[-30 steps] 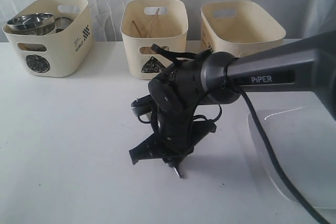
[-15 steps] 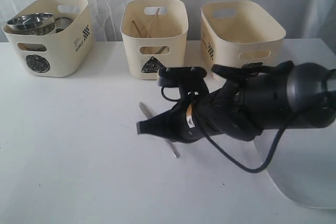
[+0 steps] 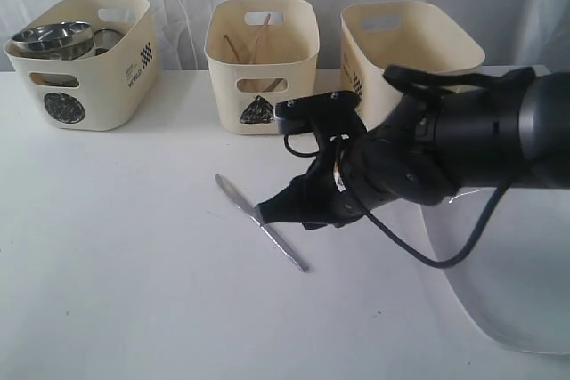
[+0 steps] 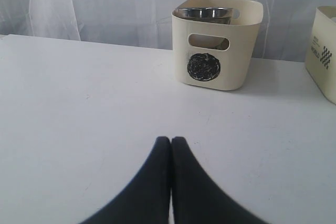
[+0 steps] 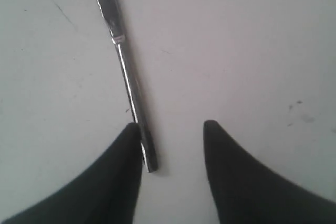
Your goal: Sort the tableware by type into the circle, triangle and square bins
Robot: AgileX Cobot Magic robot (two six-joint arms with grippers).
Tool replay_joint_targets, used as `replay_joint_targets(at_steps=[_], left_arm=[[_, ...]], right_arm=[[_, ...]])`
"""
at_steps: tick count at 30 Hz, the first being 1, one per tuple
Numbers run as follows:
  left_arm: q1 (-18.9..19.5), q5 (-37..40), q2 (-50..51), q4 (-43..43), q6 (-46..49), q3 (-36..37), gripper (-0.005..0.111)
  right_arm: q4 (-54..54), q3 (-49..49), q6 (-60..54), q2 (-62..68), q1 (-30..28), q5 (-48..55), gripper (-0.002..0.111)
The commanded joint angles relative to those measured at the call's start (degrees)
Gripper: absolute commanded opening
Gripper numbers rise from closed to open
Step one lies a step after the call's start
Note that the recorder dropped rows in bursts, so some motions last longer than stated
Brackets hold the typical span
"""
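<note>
Exterior view: a slim steel knife (image 3: 239,199) is lying flat on the matte white tabletop (image 3: 116,264) near the middle of the scene. Its blade is pointing towards ten o'clock and its thin rod-like handle towards four o'clock.

Three cream plastic bins with rounded corners and cut-out handles are standing in a row along the far edge:
- The circle bin (image 3: 85,77) is sitting at ten o'clock, with a shiny steel bowl (image 3: 52,36) showing over its rim.
- The triangle bin (image 3: 261,68) is sitting at twelve o'clock, with thin wooden chopsticks (image 3: 239,47) leaning inside it.
- The third bin (image 3: 411,46) is sitting at one o'clock.

A large, clear mounting base (image 3: 525,295) is resting at four o'clock, partly behind the arm.

The right arm is coming in from three o'clock, its thick black wrist stretched low over the tabletop and a black cable (image 3: 445,255) looping beneath it. The right gripper (image 3: 272,211) is pointing towards nine o'clock, just over the knife's handle.

In the right wrist view the right gripper (image 5: 173,127) is standing with its two dark, tapered fingers (image 5: 236,182) apart. The knife (image 5: 123,66) is lying on the tabletop with its handle end showing in the image by one finger's inner edge. Nothing is clamped between them, and whether that finger is actually touching the handle cannot be told.

In the left wrist view the left gripper (image 4: 170,140) is hanging above bare tabletop with its black fingertips pressed together on nothing. The circle bin (image 4: 218,45) is standing well beyond it, with steel rims gleaming at its top.
</note>
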Motion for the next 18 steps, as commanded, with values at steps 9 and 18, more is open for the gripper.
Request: replay_joint_targets(at_steps=[9, 18], left_arm=[[0.1, -0.2, -0.3, -0.4, -0.2, 0.2, 0.0], [0.1, -0.2, -0.3, -0.4, -0.2, 0.2, 0.0]], right_arm=[[14.5, -27.2, -29.0, 14.0, 0.7, 29.1, 0.047], [14.5, -32.8, -29.0, 22.5, 2.7, 32.9, 0.047]])
